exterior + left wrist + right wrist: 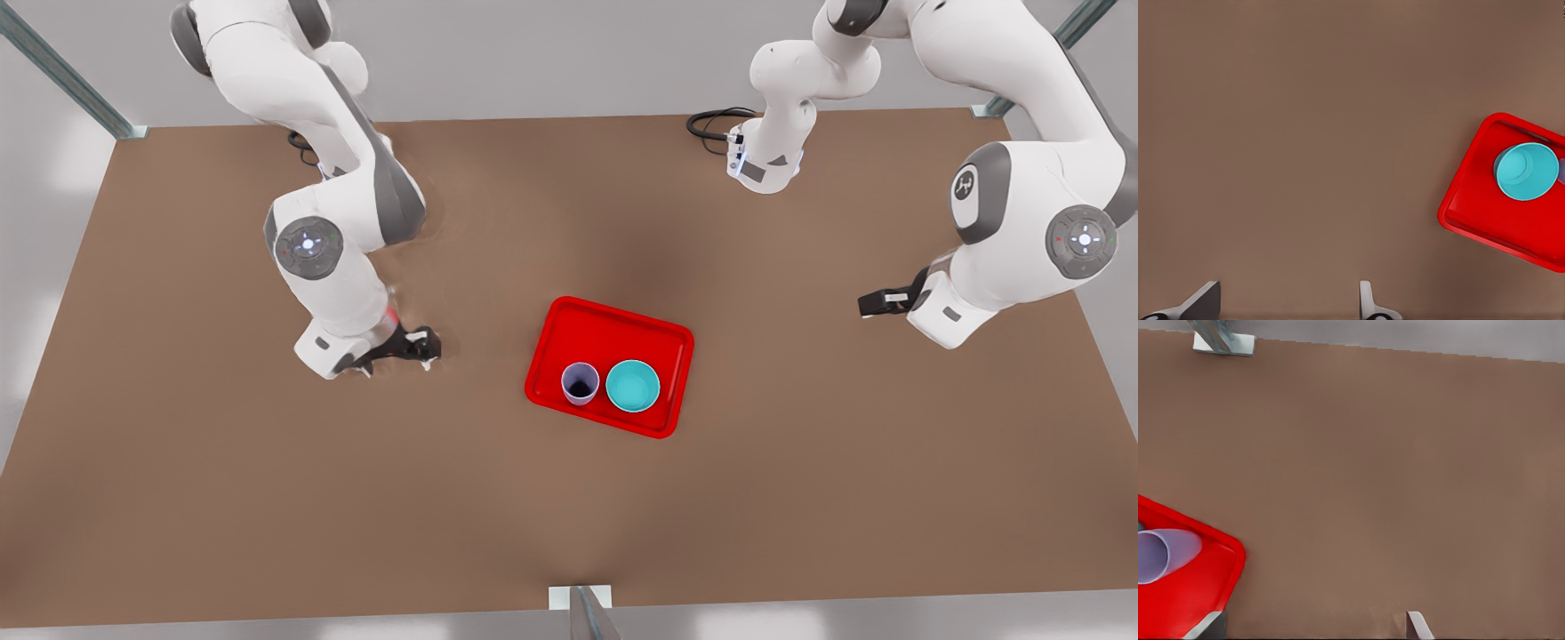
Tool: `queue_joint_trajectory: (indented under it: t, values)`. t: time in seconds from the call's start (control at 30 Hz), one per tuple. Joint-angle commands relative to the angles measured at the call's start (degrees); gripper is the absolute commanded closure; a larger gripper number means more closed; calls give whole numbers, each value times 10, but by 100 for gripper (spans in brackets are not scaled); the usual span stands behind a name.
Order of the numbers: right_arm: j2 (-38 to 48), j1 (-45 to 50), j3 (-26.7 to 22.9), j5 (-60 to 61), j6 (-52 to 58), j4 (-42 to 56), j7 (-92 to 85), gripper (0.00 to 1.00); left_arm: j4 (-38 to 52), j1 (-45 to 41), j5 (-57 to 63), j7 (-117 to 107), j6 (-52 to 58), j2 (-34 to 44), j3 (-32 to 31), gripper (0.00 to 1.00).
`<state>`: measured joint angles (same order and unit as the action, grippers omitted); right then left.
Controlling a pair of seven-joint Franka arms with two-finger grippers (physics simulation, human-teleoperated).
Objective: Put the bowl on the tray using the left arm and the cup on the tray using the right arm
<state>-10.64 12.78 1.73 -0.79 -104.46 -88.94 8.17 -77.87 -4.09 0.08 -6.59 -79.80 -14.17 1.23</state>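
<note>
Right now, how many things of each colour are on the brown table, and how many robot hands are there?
Red: 1, the tray.
Teal: 1, the bowl, on the tray.
Purple: 1, the cup, on the tray beside the bowl.
Black robot hands: 2, the left gripper and the right gripper, both open and off to the sides.
Total: 5.

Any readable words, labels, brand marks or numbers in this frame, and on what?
No readable text.
A small dark emblem sits on a white arm at the front view's right; too small to read.
The bright red rectangular tray, teal bowl and lavender cup are plain.
</note>
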Motion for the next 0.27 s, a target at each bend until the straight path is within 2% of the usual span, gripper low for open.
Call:
queue_joint_trajectory:
  t: [0.0, 0.03, 0.1, 0.23]
  values:
    - [18, -22, 10, 2, 1, -15, -26, 0, 0, 0, 0, 0, 0, 0, 0, 0]
    - [28, -144, 84, 2, 29, -14, -92, 0, 0, 0, 0, 0, 0, 0, 0, 0]
    - [29, -169, 82, 3, 126, 53, -88, 0, 0, 0, 0, 0, 0, 0, 0, 0]
    - [28, -206, 84, 1, 133, 54, -69, 0, 0, 0, 0, 0, 0, 0, 0, 0]
